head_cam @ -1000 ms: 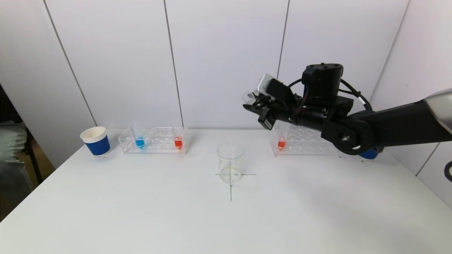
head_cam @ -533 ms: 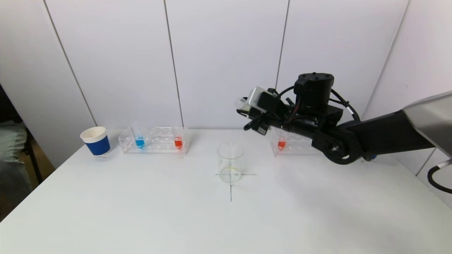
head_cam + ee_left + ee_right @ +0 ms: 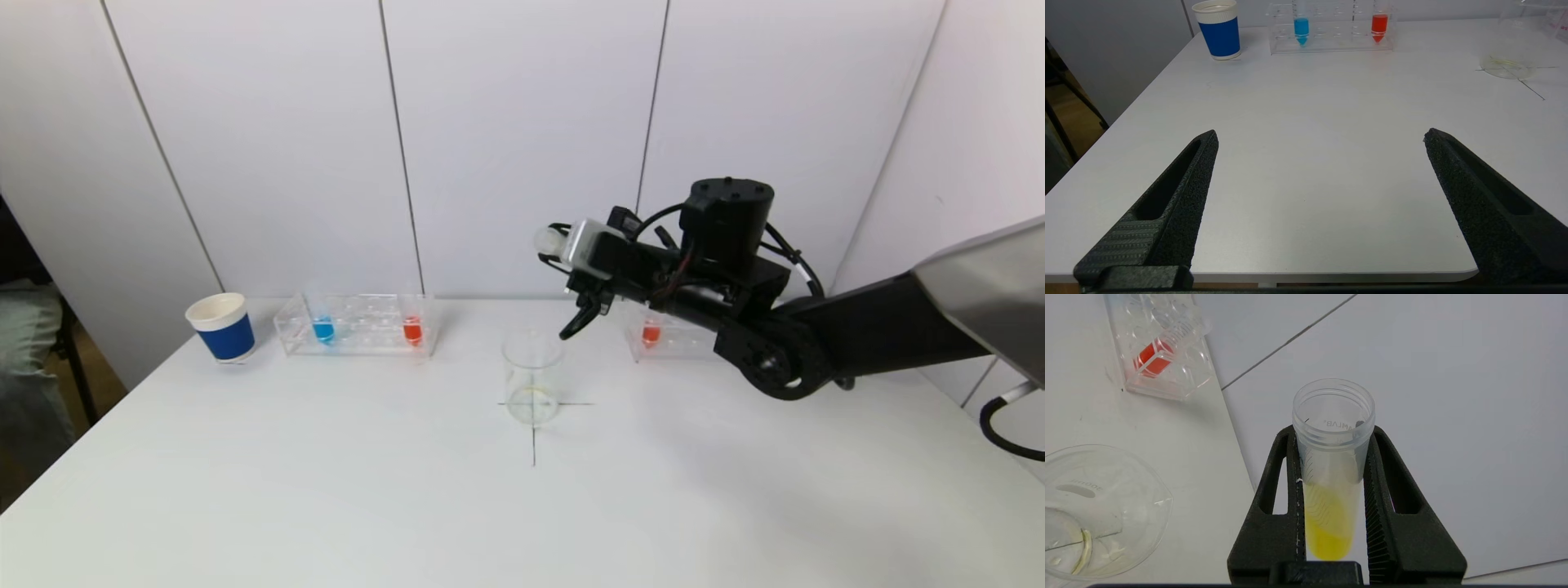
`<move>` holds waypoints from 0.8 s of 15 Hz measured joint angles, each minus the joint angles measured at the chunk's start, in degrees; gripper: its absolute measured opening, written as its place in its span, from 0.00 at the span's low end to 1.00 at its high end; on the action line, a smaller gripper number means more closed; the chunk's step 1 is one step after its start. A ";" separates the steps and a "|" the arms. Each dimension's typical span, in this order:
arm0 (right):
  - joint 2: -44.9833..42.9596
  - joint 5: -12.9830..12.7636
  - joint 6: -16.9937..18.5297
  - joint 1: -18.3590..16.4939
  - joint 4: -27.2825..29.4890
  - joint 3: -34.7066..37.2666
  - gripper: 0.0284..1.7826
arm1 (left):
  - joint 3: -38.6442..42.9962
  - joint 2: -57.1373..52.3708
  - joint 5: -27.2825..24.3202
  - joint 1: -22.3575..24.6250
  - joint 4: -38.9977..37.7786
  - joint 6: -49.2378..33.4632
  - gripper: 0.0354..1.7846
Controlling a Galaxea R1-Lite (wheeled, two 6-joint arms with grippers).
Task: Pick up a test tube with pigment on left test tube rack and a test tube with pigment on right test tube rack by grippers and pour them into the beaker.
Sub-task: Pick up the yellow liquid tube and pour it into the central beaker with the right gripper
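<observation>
The desk (image 3: 326,490) is plain white, crossed by thin black lines under the clear beaker (image 3: 532,376) (a faint yellow ring at its bottom). Left of the beaker, a clear rack (image 3: 359,325) shows blue and red liquids beside a blue, white-rimmed cup (image 3: 220,327). The black right tool (image 3: 1331,490) grips a clear tube (image 3: 1333,465) of yellow liquid.

I see right gripper (image 3: 1333,473) clamped on an open test tube (image 3: 1333,457) holding yellow pigment, beaker (image 3: 1098,514) off to one side on the table (image 3: 1167,428), rack (image 3: 1163,355) with a red tube (image 3: 1153,357) beyond.
</observation>
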 joint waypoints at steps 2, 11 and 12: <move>0.17 1.29 -2.54 0.04 -3.08 1.35 0.25 | 0.00 0.00 0.00 0.00 0.00 0.00 0.99; 1.35 3.33 -10.63 -0.16 -4.72 3.77 0.25 | 0.00 0.00 0.02 0.00 0.00 0.01 0.99; 1.58 3.35 -11.57 -0.28 -4.71 3.80 0.25 | 0.00 0.00 0.02 0.00 0.00 0.00 0.99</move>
